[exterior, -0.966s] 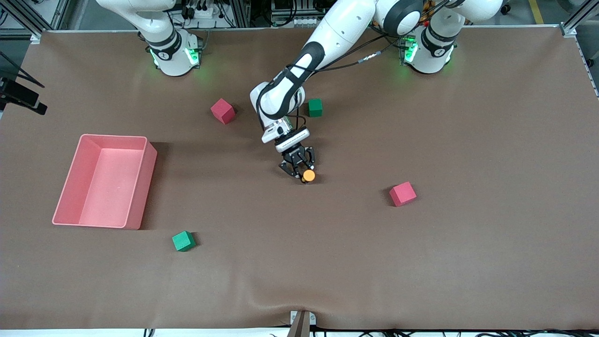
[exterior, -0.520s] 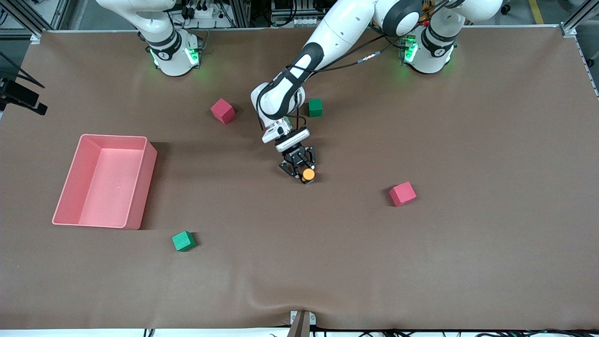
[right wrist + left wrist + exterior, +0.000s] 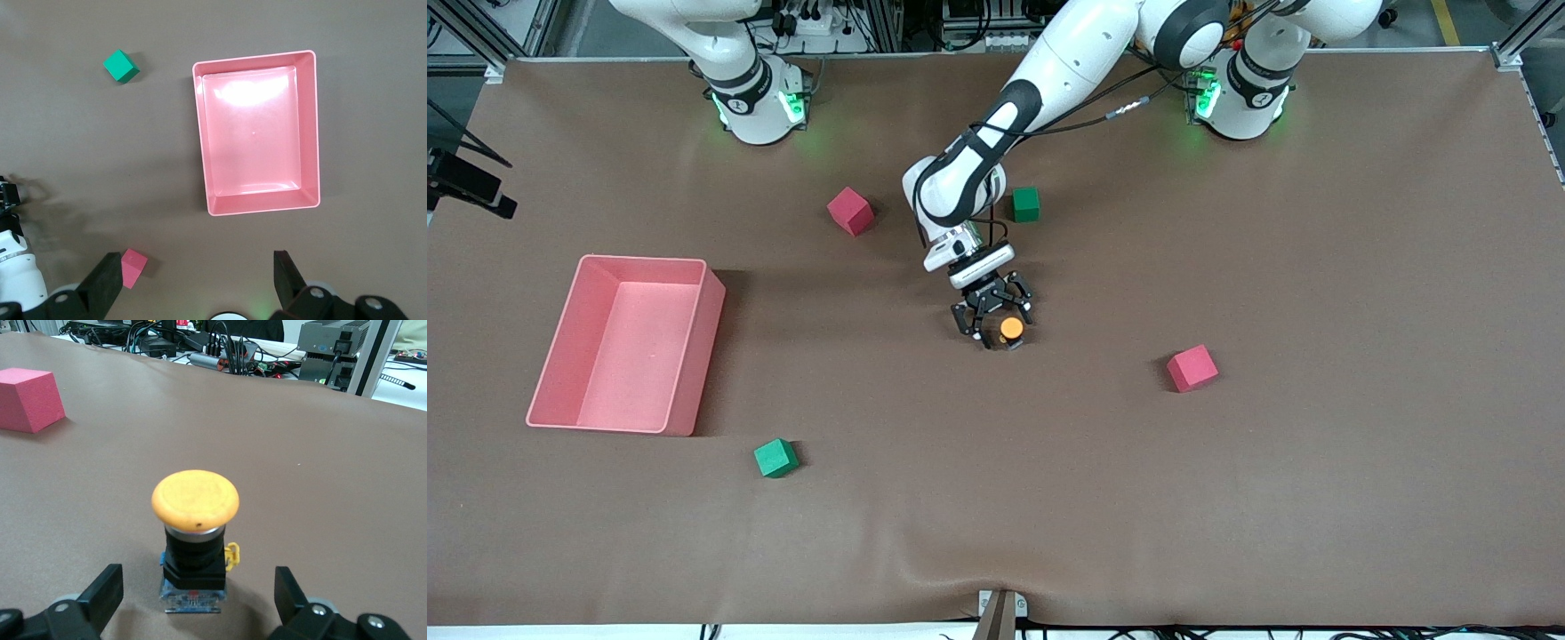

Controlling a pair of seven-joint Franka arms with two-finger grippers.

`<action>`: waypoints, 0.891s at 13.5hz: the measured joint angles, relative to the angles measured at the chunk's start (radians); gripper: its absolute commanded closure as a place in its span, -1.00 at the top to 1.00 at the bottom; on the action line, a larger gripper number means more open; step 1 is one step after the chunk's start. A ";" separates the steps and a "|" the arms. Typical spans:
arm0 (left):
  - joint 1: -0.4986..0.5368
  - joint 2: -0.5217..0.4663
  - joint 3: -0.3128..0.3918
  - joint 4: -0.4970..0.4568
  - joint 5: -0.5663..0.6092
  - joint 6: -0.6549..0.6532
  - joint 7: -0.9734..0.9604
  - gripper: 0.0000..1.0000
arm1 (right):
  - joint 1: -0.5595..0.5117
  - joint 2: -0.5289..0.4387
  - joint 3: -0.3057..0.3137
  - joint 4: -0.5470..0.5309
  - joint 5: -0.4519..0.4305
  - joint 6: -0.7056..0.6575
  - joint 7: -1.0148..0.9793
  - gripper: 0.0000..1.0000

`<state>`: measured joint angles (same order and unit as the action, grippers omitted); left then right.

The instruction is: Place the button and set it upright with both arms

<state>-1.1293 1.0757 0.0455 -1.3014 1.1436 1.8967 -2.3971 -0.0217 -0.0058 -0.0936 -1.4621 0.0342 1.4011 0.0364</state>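
The button, with an orange cap on a black body, stands upright on the brown table near its middle. In the left wrist view the button rests on its clear blue base. My left gripper is down at the table, open, with one finger on each side of the button and a gap to each. The left gripper touches nothing. My right gripper hangs open and empty high over the table near its own base, where that arm waits.
A pink bin sits toward the right arm's end, bin empty. Red cubes and green cubes lie scattered around the button. One red cube shows in the left wrist view.
The left gripper's fingers have spread apart and let go of the button, which now stands free on the table. The right arm has not moved.
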 measured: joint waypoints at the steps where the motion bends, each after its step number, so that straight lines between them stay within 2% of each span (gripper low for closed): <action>1: 0.000 0.000 0.000 0.002 0.000 -0.001 0.000 1.00 | 0.000 0.000 0.000 0.000 0.000 0.000 0.000 1.00; 7: -0.008 -0.026 -0.019 -0.008 0.000 -0.057 0.046 1.00 | 0.000 0.000 0.000 0.000 0.000 0.000 0.000 1.00; 12: -0.012 -0.073 -0.094 -0.026 -0.009 -0.120 0.064 1.00 | 0.000 0.000 0.000 0.000 0.000 0.001 0.000 1.00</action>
<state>-1.1411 1.0029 -0.0489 -1.3274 1.1343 1.7770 -2.3328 -0.0218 -0.0055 -0.0936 -1.4621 0.0342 1.4019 0.0364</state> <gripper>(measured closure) 0.000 0.000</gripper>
